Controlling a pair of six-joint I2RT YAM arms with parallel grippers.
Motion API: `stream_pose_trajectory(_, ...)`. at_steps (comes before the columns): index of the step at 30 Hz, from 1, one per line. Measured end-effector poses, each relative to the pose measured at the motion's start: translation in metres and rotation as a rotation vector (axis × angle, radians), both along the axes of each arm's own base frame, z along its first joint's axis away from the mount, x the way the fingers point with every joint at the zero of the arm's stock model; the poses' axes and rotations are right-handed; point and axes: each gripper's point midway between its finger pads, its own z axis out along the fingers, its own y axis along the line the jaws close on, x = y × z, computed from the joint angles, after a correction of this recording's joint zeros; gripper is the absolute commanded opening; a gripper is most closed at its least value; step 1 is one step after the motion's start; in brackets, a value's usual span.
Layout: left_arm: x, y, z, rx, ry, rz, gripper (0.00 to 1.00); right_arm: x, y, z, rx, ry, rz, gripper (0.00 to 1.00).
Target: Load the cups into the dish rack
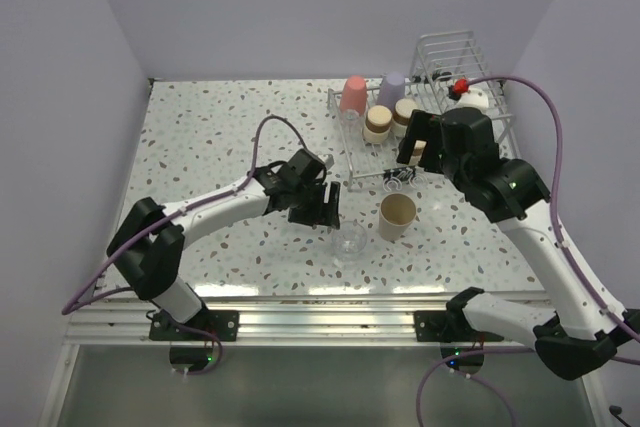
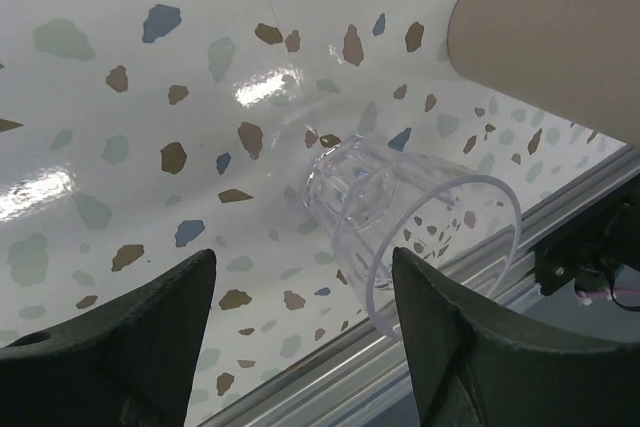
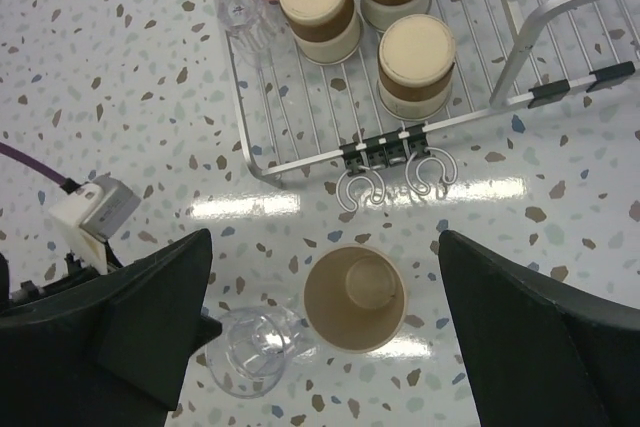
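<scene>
Spread left pincer [image 2: 301, 265] flanks clear cup [image 2: 405, 209], seemingly untouched.

Speckled table [image 1: 220, 127] with the dish rack [image 3: 300, 112], a clear cup [image 1: 350, 240] and a beige cup [image 1: 396, 216]

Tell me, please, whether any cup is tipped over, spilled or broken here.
Nothing stands out. The clear cup and the beige cup stand upright on the table, outside the dish rack; the cups inside it sit upside down, none fallen.
</scene>
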Motion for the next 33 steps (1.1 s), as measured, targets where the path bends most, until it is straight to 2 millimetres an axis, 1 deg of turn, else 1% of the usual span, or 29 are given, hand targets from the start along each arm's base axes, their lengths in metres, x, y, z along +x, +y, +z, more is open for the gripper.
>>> stream_pose_trajectory(4,-0.011,-0.008,-0.017,0.036,0.028,-0.032,0.7,-0.008,-0.009,0.001,-0.009,-0.005,-0.015,0.98)
stream_pose_trajectory(6,-0.014,-0.011,-0.02,0.043,0.033,-0.039,0.66,-0.01,-0.011,-0.001,-0.017,0.0,-0.021,0.98)
stream_pose_trajectory(9,-0.016,-0.014,-0.02,0.041,0.028,-0.043,0.54,-0.012,-0.012,-0.004,-0.026,0.012,-0.02,0.98)
stream_pose_trajectory(10,-0.016,-0.014,-0.02,0.041,0.029,-0.042,0.45,-0.012,-0.013,-0.006,-0.03,0.016,-0.019,0.98)
stream_pose_trajectory(12,-0.016,-0.017,-0.022,0.035,0.032,-0.037,0.36,-0.013,-0.013,-0.008,-0.035,0.023,-0.019,0.98)
stream_pose_trajectory(13,-0.016,-0.019,-0.023,0.032,0.033,-0.036,0.27,-0.013,-0.013,-0.009,-0.037,0.026,-0.018,0.98)
stream_pose_trajectory(15,-0.016,-0.023,-0.026,0.023,0.042,-0.036,0.17,-0.013,-0.013,-0.011,-0.041,0.03,-0.017,0.98)
stream_pose_trajectory(16,-0.016,-0.024,-0.028,0.022,0.044,-0.039,0.06,-0.013,-0.013,-0.011,-0.043,0.03,-0.016,0.98)
stream_pose_trajectory(17,-0.016,-0.026,-0.029,0.019,0.048,-0.041,0.0,-0.013,-0.013,-0.011,-0.045,0.031,-0.015,0.98)
stream_pose_trajectory(20,-0.017,-0.03,-0.03,0.003,0.053,-0.047,0.0,-0.013,-0.013,-0.012,-0.047,0.032,-0.013,0.98)
stream_pose_trajectory(23,-0.014,-0.03,-0.026,0.01,0.047,-0.044,0.0,-0.013,-0.013,-0.012,-0.047,0.032,-0.013,0.98)
stream_pose_trajectory(25,-0.006,-0.03,-0.017,0.006,0.034,-0.036,0.0,-0.013,-0.011,-0.012,-0.04,0.034,-0.004,0.98)
stream_pose_trajectory(27,0.01,-0.028,-0.002,-0.029,0.013,-0.004,0.0,-0.011,-0.004,-0.009,-0.023,0.037,0.021,0.98)
stream_pose_trajectory(28,0.021,-0.023,0.008,-0.058,0.0,0.022,0.0,-0.01,0.001,-0.006,-0.009,0.036,0.036,0.98)
stream_pose_trajectory(30,0.048,-0.007,0.035,-0.142,-0.029,0.088,0.0,-0.003,0.016,0.006,0.036,0.02,0.081,0.98)
stream_pose_trajectory(32,0.074,0.007,0.065,-0.239,-0.076,0.154,0.0,0.003,0.033,0.019,0.095,-0.002,0.132,0.98)
stream_pose_trajectory(33,0.087,0.014,0.084,-0.302,-0.107,0.186,0.0,0.007,0.043,0.027,0.133,-0.018,0.159,0.98)
